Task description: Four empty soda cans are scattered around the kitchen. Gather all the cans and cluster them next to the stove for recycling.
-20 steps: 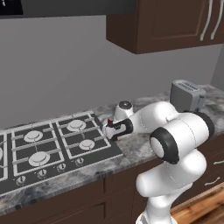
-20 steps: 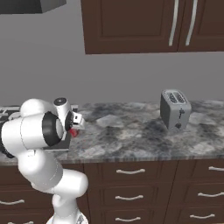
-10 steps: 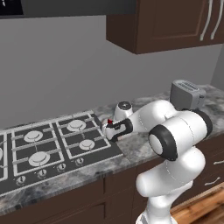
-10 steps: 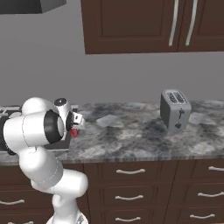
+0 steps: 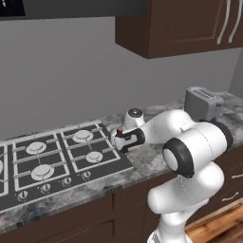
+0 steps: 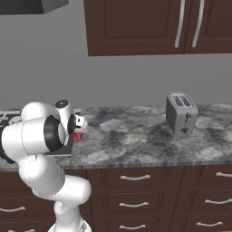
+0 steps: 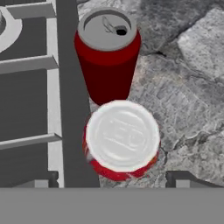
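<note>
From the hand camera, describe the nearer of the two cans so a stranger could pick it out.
Start at the stove, the black cooktop, and go to its edge where the grey stone counter begins. Two red soda cans stand there; the nearer can sits between the pincer's fingertips. Unlike the farther can with its pull-tab opening, its upturned end is embossed with a logo.

Two red soda cans [image 7: 108, 57] with silvery tops at the frame's centre. Flat black stove [image 5: 52, 161] with silver-white burners, lower left. Mottled grey, stone-patterned surface [image 6: 136, 140]. Silver toaster [image 6: 181, 113] at right. Dark brown cabinets [image 6: 145, 27] above.
</note>
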You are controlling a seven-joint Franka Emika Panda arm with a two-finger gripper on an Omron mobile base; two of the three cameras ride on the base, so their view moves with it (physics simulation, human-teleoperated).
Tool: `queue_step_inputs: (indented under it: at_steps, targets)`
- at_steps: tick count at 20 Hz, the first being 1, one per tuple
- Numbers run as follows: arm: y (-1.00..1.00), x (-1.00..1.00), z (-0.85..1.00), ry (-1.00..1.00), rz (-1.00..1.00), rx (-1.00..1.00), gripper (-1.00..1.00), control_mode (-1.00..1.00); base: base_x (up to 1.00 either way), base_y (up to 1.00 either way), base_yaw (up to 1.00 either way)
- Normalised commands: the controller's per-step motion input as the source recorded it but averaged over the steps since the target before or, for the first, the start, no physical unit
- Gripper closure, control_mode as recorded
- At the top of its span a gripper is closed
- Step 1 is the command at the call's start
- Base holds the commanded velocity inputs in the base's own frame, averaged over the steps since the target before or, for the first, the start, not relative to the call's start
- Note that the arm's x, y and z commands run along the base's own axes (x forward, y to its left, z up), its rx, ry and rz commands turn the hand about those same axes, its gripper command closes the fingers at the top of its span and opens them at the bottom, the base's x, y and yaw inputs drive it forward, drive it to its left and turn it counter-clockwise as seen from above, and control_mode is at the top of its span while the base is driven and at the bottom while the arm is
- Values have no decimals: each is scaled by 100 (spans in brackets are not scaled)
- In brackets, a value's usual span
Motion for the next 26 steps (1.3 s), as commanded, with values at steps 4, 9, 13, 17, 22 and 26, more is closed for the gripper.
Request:
queue_step_inputs:
  at_steps: [4, 9, 13, 17, 22, 26]
  targets:
    - [-8, -18, 35, 1, -2, -2, -100, -100, 0, 0, 0]
    - [-6, -42, 38, 4, -5, -2, -100, -100, 0, 0, 0]
    - [-14, -54, 21, 10, -14, 1, -100, -100, 0, 0, 0]
    - [-38, -60, 28, 12, -7, 0, -100, -100, 0, 0, 0]
    - [-29, -80, 9, 5, 0, -8, -100, -100, 0, 0, 0]
    - [-20, -29, -4, 0, -3, -1, -100, -100, 0, 0, 0]
